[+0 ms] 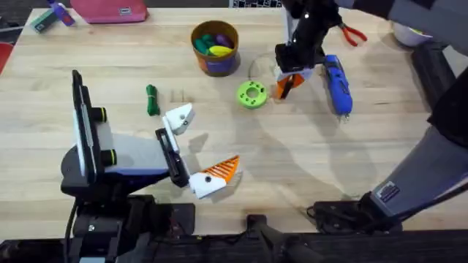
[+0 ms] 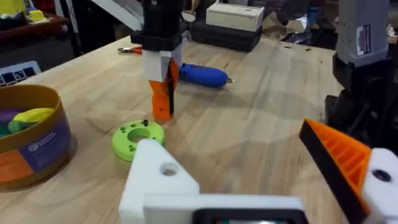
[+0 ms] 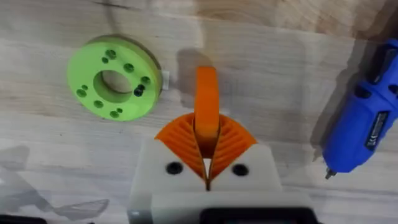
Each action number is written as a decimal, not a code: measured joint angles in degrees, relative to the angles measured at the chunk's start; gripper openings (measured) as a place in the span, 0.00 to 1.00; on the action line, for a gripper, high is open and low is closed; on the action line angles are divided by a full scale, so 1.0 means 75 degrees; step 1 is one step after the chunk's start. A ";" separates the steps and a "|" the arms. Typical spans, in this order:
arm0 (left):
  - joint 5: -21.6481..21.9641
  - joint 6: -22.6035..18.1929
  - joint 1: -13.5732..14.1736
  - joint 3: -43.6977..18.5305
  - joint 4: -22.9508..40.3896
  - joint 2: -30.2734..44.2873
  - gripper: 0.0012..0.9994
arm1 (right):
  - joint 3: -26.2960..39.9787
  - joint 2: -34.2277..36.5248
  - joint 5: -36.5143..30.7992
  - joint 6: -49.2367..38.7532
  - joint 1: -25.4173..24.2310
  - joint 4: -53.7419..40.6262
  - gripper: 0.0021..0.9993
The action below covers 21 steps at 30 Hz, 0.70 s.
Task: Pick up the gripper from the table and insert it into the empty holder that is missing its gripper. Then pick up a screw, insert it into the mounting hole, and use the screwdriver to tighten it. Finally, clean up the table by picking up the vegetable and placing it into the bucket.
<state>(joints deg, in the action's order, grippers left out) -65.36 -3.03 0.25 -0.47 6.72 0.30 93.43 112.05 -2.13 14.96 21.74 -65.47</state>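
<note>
Pale wood of the bench (image 1: 307, 161) carried the scene. At far left lay the left arm on its side, its left tool (image 1: 197, 150) spread wide and empty: one white mount wore an orange tip (image 1: 223, 170), while the holder (image 1: 178, 118) stood bare. Just beyond it lay the dark-green vegetable (image 1: 151, 100), with the bucket (image 1: 215, 47) farther back, already holding toy pieces. Right of centre sat the flat green disc (image 1: 251, 94), and just beside it the right tool (image 1: 292, 82) had its pads pinched shut on the gripper (image 3: 206, 102), whose long axis ran out past the fingertips towards the bench. The holder lay well to the left of that gripper, so insertion likely called for a leftward carry. Farthest right rested the screwdriver (image 1: 338, 84).
</note>
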 joint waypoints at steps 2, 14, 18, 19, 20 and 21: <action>0.0000 0.0000 0.0000 0.0000 0.0000 0.0000 0.99 | 0.0003 0.0000 0.0000 0.0000 0.0000 -0.0028 0.01; 0.0000 0.0000 0.0000 0.0000 0.0000 0.0000 0.99 | 0.0010 -0.2153 0.0001 0.0109 -0.0055 0.0105 0.01; 0.0000 0.0000 -0.0001 0.0000 0.0000 0.0001 0.99 | 0.0035 -0.3044 0.0003 0.0351 -0.0178 0.0187 0.01; 0.0000 0.0000 0.0000 0.0000 0.0000 0.0000 0.99 | 0.0033 -0.3215 0.0009 0.0409 -0.0217 0.0223 0.01; 0.0000 0.0000 0.0000 0.0000 0.0000 0.0000 0.99 | 0.0026 -0.3371 0.0064 0.0444 -0.0263 0.0326 0.01; 0.0000 0.0000 0.0000 0.0000 0.0000 0.0000 0.99 | -0.0007 -0.3505 0.0152 0.0478 -0.0309 0.0497 0.01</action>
<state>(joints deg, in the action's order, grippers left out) -65.36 -3.03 0.25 -0.47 6.72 0.30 93.37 85.76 -0.99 18.55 19.42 -61.75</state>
